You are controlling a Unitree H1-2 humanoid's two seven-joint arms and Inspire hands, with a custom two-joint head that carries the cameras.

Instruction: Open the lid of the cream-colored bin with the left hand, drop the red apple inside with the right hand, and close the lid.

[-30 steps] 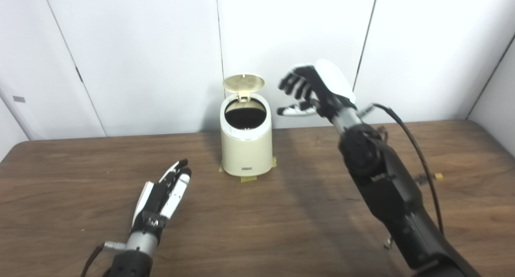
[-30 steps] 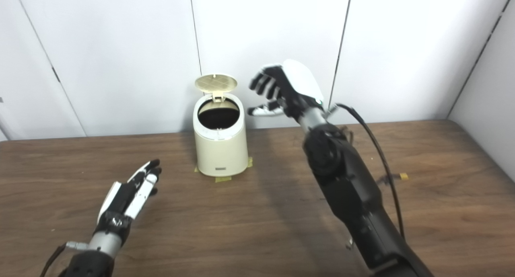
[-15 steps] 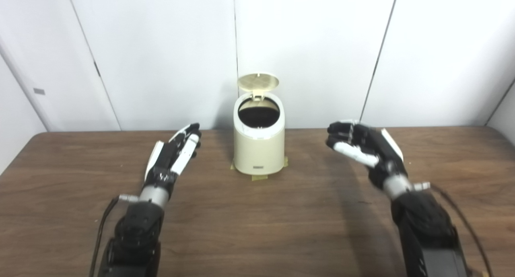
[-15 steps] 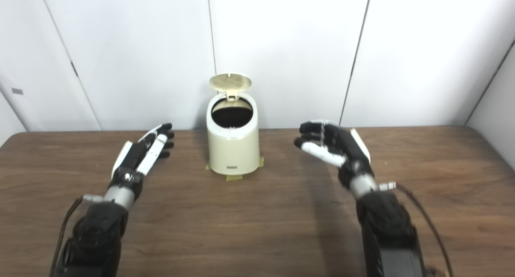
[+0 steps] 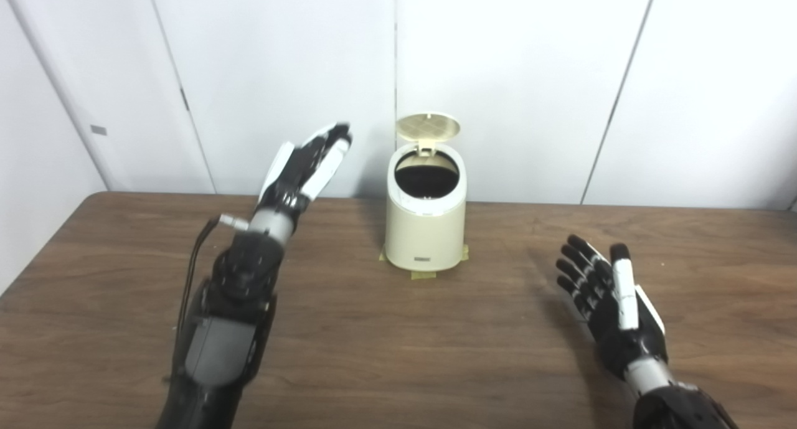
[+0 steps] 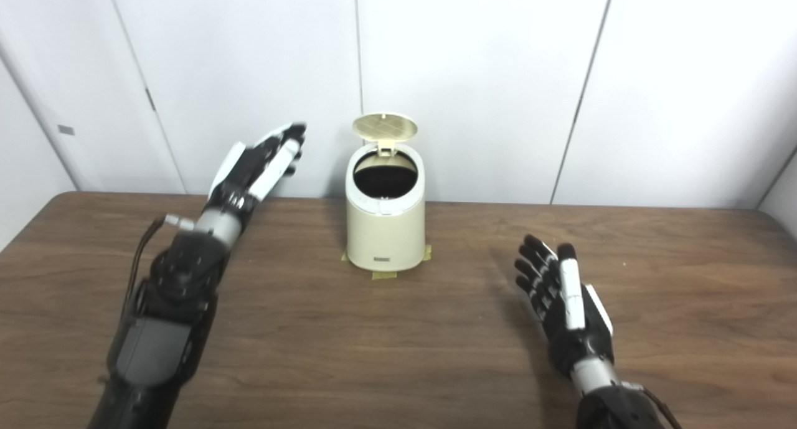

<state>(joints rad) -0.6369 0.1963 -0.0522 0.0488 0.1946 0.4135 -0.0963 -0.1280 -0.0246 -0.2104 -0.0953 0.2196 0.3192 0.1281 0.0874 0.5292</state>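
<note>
The cream-colored bin [image 5: 425,223] stands at the back middle of the table, its round lid [image 5: 428,126] tipped up on its hinge and the dark inside showing. No red apple is visible anywhere. My left hand [image 5: 306,165] is raised to the left of the bin at lid height, fingers stretched out and empty, not touching the lid. My right hand [image 5: 610,301] hovers low over the table to the right front of the bin, palm turned inward, fingers spread, holding nothing.
The brown wooden table [image 5: 398,348] runs across the view, with white wall panels [image 5: 510,74] close behind the bin. Yellow tape tabs [image 5: 423,276] lie under the bin's base.
My left hand rose from low over the table up to lid height beside the bin. My right hand came down from beside the bin's opening to low over the table. The camera view also shifted.
</note>
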